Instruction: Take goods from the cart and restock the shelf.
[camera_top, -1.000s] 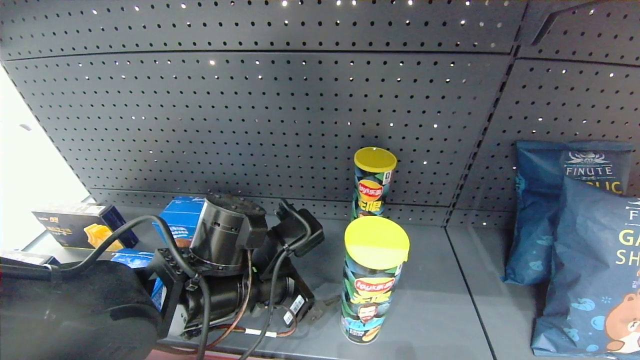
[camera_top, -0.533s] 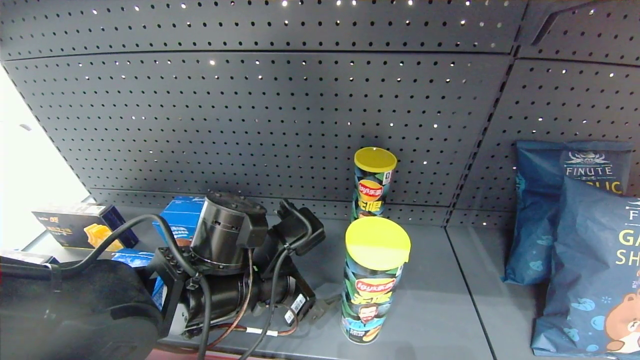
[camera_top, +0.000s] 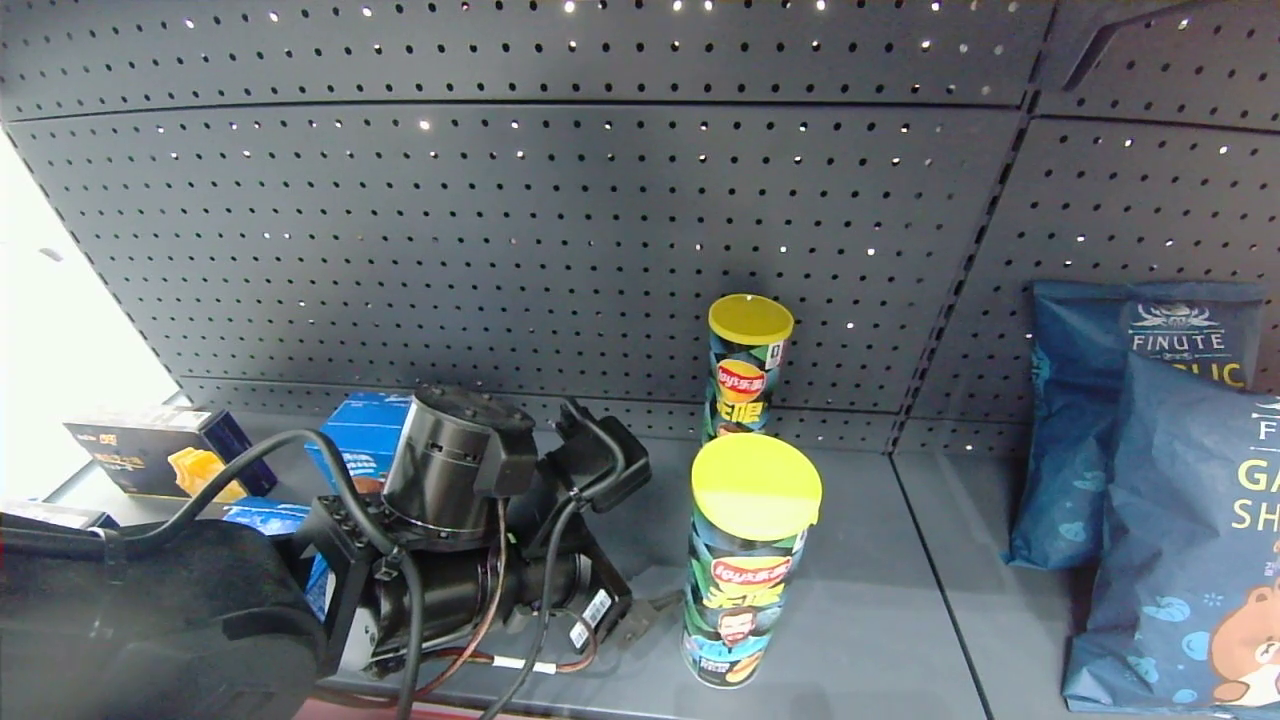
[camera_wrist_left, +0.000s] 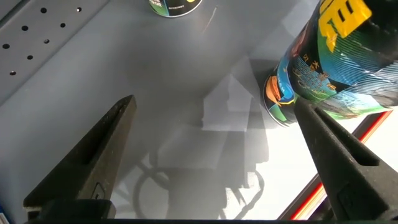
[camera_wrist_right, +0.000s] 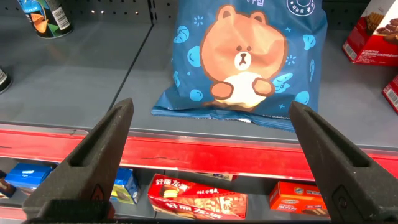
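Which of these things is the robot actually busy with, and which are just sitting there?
Likely in the job: front chip can, open left hand beside it, shelf.
Just sitting: rear chip can, blue snack bags, blue box, dark box.

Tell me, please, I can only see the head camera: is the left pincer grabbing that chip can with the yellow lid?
Observer: No. The left wrist view shows the left pincer open, with bare shelf between its fingers. The near chip can stands outside the gap, beside one finger.
Operator: And where's the other pincer?
Observer: The right wrist view shows the right pincer open too, pointing at the blue bear bag that lies near the shelf's front edge.
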